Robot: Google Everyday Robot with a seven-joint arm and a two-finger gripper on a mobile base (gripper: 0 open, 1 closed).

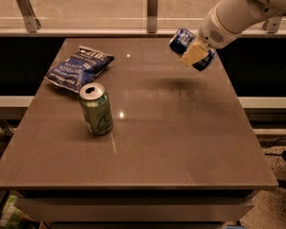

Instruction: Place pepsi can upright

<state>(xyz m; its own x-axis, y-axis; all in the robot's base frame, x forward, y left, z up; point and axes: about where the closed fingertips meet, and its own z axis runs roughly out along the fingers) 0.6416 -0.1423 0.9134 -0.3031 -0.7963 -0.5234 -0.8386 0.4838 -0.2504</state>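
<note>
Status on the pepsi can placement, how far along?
Done: pepsi can grasped, off the table. In hand: end effector holds it tilted in the air over the table's far right side. Left: turn it upright, set it down, release.

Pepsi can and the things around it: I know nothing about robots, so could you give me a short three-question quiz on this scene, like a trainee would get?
1. True or false: the pepsi can stands upright on the table.
2. Which thing lies nearest the green can? A) the chip bag B) the pepsi can C) a cup
3. Fill the gap: the gripper holds the pepsi can ___ the far right part of the table.

Key
1. False: the gripper holds it tilted, off the table.
2. A
3. above
</note>
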